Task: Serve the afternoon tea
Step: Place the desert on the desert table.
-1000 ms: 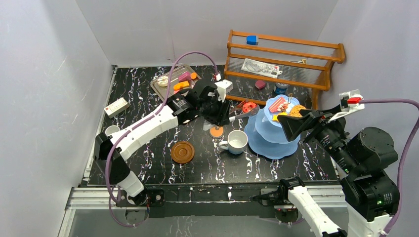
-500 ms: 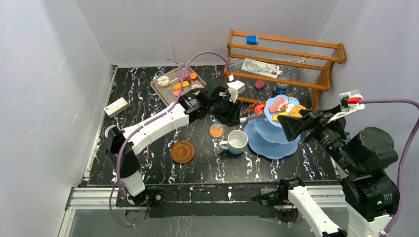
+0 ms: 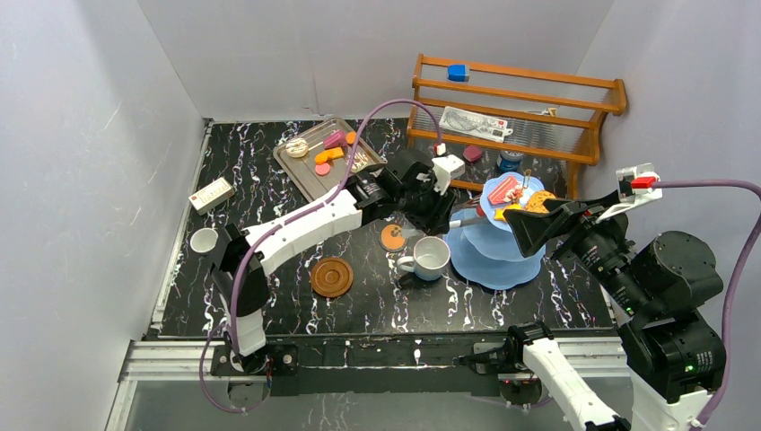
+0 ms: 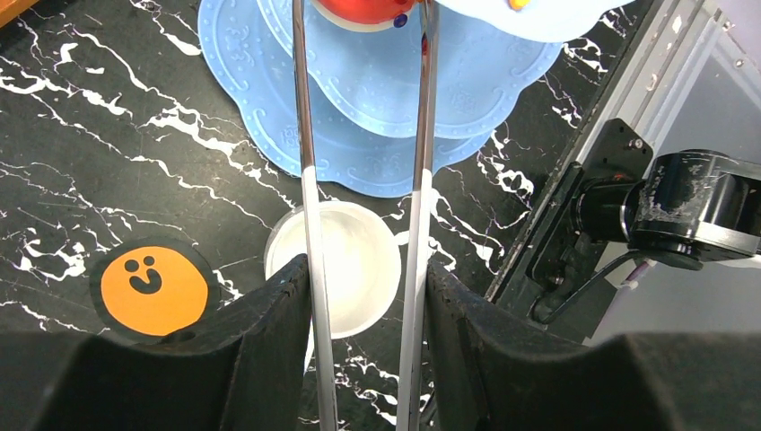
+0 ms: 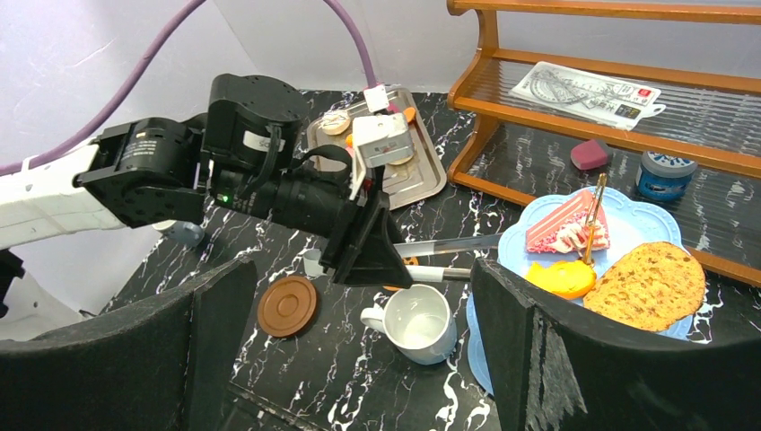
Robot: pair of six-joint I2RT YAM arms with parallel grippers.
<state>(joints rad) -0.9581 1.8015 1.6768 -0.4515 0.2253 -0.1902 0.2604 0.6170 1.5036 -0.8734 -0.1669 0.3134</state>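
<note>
L gripper [image 4: 366, 283] is clamped on metal tongs [image 4: 305, 180], jaws narrow. At tong tips, ahead of gripper, red pastry [image 4: 363, 9] is pinched over light-blue stand [image 4: 269, 135]. White mug [image 3: 432, 256] is seen just below gripper. R gripper [image 5: 363, 269] is held wide, stand ahead of it.

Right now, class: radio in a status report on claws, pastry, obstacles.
Left claw shut on tongs, right claw open, empty. Red donut between tong tips, above stand. White mug beneath tongs.

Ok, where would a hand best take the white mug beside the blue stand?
Probably the rim, from straight above, on the handle side: the white mug stands upright and empty, so one finger fits inside the wall. Its handle points away from the blue stand, which crowds the other side.
</note>
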